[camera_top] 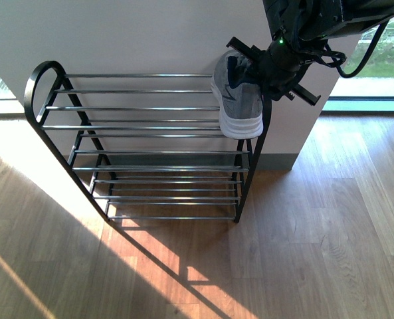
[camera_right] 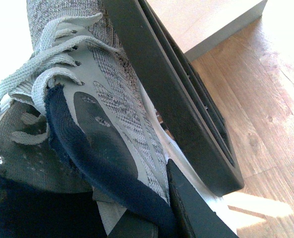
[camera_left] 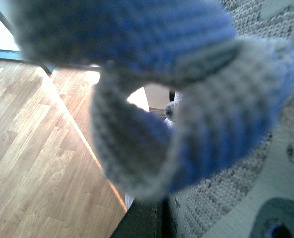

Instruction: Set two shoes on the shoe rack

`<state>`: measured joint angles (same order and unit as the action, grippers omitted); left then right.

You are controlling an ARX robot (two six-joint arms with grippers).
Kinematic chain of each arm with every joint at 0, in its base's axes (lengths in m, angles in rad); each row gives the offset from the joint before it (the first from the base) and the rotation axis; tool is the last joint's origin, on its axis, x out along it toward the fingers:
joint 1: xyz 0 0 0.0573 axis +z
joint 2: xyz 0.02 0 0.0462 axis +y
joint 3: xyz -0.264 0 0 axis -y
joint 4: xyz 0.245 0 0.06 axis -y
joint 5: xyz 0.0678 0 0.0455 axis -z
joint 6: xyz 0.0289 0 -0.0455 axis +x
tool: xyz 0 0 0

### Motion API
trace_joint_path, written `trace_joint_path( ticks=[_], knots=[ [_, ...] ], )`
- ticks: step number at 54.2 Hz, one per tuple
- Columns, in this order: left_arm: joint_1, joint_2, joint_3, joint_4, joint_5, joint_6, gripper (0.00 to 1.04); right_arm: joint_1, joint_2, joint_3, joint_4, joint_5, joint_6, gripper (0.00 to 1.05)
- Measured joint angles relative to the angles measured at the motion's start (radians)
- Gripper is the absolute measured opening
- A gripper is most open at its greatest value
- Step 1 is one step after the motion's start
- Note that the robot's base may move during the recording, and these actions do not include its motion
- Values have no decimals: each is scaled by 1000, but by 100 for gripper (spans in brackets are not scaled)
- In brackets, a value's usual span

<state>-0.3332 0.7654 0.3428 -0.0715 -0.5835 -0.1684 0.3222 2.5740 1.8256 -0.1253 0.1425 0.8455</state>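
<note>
Right gripper (camera_top: 260, 66) is clamped on the navy collar of a grey sneaker (camera_top: 240, 106), approx 1 o'clock in front cam. The sneaker sits at the 3 o'clock end of the shoe rack (camera_top: 150, 129), top tiers, white sole twd the rods; contact w/ rods can't be told. The right wrist cam shows the laces, one dark finger (camera_right: 191, 203) outside the heel, and the black frame just beside the shoe. Left gripper: holding a blue-grey knit item. Its wrist cam alone shows blurred blue-grey knit (camera_left: 151, 99) close up, w/ wood floor (camera_left: 32, 148) beyond.
</note>
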Motion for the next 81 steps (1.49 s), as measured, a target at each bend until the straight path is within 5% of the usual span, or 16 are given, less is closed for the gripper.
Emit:
trace_joint_path(
  ticks=[6, 13, 28, 39, 64, 78, 81],
  knots=[
    [0, 0, 0, 0, 0, 0, 3, 0, 11, 29, -15, -1, -4, 4],
    [0, 0, 0, 0, 0, 0, 3, -2, 12, 35, -2, -9, -11, 19],
    [0, 0, 0, 0, 0, 0, 3, 3, -229, -288, 237, -111, -93, 74],
    [0, 0, 0, 0, 0, 0, 3, -2, -460, -519, 358, -196, -150, 97],
    [0, 0, 0, 0, 0, 0, 3, -152, -1279, -1131, 436, -465, -388, 96],
    [0, 0, 0, 0, 2, 0, 3, -171, -1343, -1176, 444, -470, -419, 96],
    [0, 0, 0, 0, 3, 0, 3, -152, -1337, -1207, 529, -350, -478, 91]
  ],
)
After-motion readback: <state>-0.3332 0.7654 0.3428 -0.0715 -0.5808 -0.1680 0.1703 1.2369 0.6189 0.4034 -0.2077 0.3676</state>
